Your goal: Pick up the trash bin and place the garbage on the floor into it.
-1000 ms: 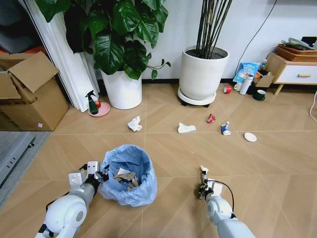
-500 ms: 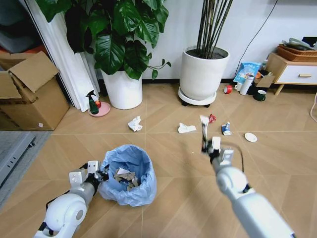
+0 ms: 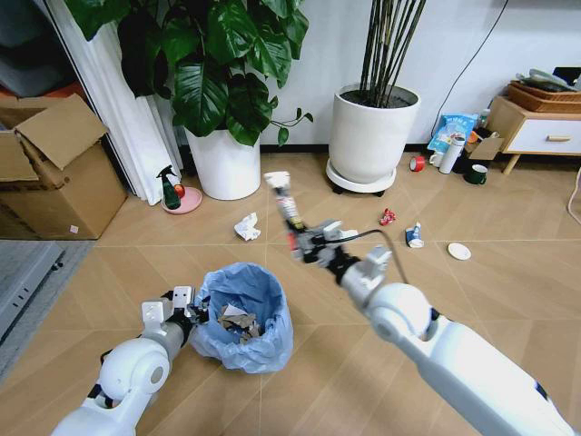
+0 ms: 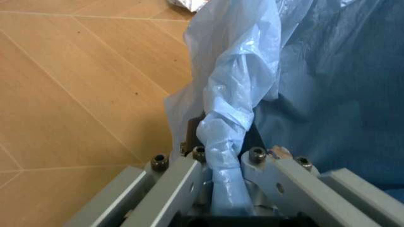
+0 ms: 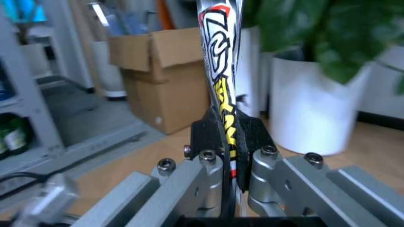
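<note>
Right gripper (image 3: 295, 238) clenched on a twisted wrapper (image 3: 282, 200), raised above the trash bin (image 3: 242, 313), just past its far rim. Left gripper (image 3: 186, 313) grips the bin's blue bag rim (image 4: 222, 156). Paper wad (image 3: 246, 226), red wrapper (image 3: 387, 217), bottle (image 3: 414, 235), lid (image 3: 458, 251) lie on floor (image 3: 508, 291).

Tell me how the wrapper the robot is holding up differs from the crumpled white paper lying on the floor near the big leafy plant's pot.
The wrapper is long, flat and printed in red, yellow and black; the crumpled white paper is a plain wad. The wrapper stands upright, pinched in the right end effector above the floor; the paper lies loose on the floor. Both are outside the trash bin, whose bag the left end effector grips.
</note>
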Controlling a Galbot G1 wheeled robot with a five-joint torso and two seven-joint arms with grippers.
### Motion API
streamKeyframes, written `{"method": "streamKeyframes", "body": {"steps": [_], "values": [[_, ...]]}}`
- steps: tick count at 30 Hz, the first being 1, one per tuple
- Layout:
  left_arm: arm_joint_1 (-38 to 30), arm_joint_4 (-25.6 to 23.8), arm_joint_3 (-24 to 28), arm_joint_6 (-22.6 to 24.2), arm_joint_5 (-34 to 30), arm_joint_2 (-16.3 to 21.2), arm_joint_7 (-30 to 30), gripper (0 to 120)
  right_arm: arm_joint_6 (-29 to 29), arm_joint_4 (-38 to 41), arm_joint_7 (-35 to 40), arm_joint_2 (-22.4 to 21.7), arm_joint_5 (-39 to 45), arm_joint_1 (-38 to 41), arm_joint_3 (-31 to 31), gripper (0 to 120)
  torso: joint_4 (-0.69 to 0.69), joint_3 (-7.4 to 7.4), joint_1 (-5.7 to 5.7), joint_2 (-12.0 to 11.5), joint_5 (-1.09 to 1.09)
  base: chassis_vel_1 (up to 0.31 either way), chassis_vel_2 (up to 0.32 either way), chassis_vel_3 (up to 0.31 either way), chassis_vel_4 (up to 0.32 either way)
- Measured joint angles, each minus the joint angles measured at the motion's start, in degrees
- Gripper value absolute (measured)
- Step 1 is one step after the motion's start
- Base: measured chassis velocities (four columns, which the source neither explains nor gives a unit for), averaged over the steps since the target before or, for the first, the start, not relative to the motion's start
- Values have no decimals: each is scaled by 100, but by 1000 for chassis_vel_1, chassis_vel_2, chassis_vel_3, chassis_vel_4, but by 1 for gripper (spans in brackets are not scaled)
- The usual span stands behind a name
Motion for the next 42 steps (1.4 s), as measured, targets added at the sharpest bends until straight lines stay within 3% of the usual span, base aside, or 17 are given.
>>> {"method": "streamKeyframes", "body": {"steps": [8, 18, 25, 33, 42], "values": [[-28, 0, -12, 16, -55, -6, -29, 0, -24, -223, 7, 184, -307, 110, -647, 5, -1, 0, 0, 0, 0, 0, 0, 0, 0], [-80, -3, -52, 18, -90, -27, -27, 0, -48, -308, 89, 134, -664, -170, -843, 45, -1, -1, 0, 0, 1, 0, 0, 0, 0], [-38, -29, -100, 18, -90, -27, -27, 0, -72, -258, 196, 163, -631, -229, -723, 67, -1, -1, 0, 0, 1, 0, 0, 0, 0], [129, -82, -226, 10, 21, -81, -28, 0, -427, -246, 843, 280, -368, -622, 478, 97, 1, -1, 0, 0, 1, 0, 0, 0, 0], [309, -246, -333, -5, 59, -58, -25, 0, -575, -287, 1178, 208, -1048, -1679, 1899, 100, -3, -1, 0, 0, 2, 0, 0, 0, 0]]}}
